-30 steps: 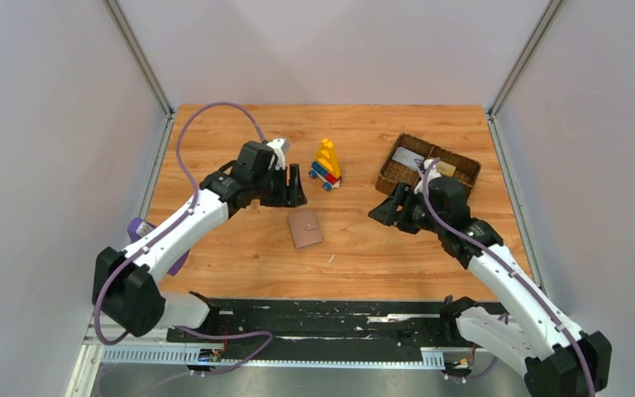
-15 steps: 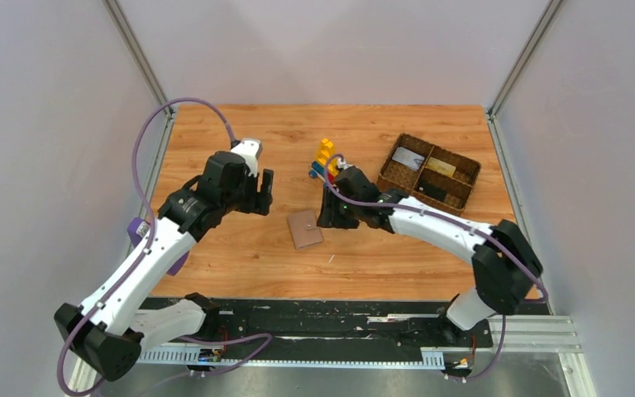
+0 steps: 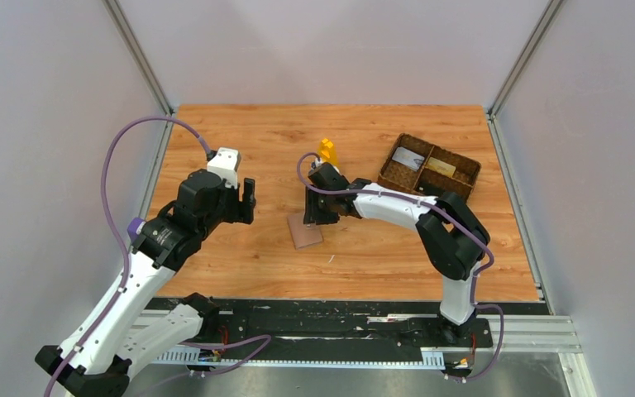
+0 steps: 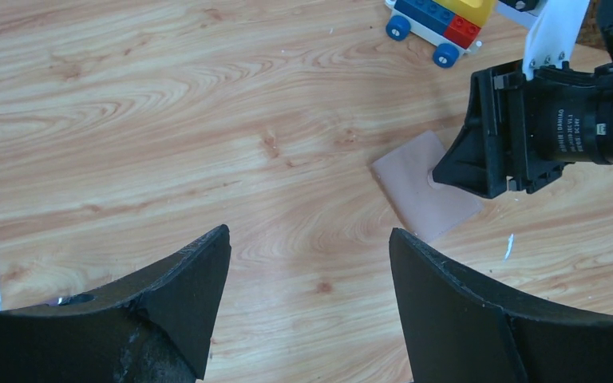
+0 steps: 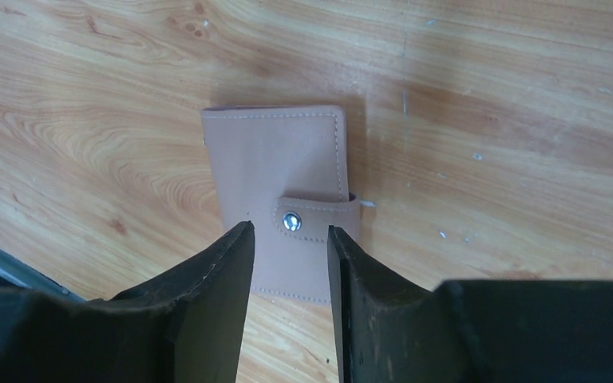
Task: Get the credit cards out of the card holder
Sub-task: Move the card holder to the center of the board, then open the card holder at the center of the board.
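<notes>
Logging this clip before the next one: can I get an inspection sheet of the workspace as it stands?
Surface: wooden table, with small white specks near the holder.
Job's things: card holder is pinkish-tan, flat and closed, with its snap strap fastened. A pale card and a tan card lie in the basket.
Clutter: block toy on wheels, beyond the holder.
Tools: left tool is open over bare wood and holds nothing. Right tool is partly open, with a finger on either side of the snap; contact cannot be told.
Cables: purple cable arcs above the left arm; second cable follows the right arm.
Surroundings: pale walls, metal frame rails and a black strip along the table's front edge.
</notes>
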Tool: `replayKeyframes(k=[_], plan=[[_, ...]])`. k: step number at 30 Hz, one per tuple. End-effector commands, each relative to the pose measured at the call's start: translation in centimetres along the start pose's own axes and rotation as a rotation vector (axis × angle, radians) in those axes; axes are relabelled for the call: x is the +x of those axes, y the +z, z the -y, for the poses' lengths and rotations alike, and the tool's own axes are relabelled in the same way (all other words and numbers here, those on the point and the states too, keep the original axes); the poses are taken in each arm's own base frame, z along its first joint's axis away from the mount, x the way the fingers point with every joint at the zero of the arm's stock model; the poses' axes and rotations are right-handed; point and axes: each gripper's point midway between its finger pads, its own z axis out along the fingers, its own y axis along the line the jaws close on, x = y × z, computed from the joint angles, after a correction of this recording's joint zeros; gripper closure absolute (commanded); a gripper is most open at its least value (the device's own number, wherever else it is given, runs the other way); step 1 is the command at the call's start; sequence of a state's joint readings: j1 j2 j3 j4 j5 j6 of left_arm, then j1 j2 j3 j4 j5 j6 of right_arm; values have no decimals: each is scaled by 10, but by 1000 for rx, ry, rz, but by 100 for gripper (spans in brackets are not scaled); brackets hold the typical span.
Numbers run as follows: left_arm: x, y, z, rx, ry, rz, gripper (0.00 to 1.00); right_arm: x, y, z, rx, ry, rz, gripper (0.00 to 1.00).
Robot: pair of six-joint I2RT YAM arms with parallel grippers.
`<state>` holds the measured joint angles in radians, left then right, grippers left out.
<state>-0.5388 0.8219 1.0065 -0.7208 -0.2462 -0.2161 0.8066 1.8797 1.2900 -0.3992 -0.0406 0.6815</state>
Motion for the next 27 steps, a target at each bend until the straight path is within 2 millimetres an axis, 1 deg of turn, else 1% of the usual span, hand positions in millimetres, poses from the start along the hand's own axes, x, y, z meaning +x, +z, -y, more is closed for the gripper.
replayKeyframes(k=[1, 4, 8, 15, 18, 20, 27], plan=[[-8, 2, -2, -9, 15, 30, 19, -15, 5, -18, -41, -27, 34, 61], [-7, 2, -3, -12, 15, 33, 19, -13, 11, -16, -32, -33, 25, 63], [-6, 3, -2, -8, 18, 27, 19, -6, 19, -14, -28, -45, -2, 65], [-5, 4, -3, -15, 21, 23, 19, 7, 30, -2, 44, -60, -27, 65], [-4, 4, -3, -16, 21, 22, 19, 15, 31, -1, 58, -72, -45, 66], [-4, 4, -3, -17, 21, 22, 19, 14, 32, 6, 110, -84, -25, 66], [-4, 4, -4, -21, 20, 24, 19, 24, 35, 16, 216, -129, -22, 65]])
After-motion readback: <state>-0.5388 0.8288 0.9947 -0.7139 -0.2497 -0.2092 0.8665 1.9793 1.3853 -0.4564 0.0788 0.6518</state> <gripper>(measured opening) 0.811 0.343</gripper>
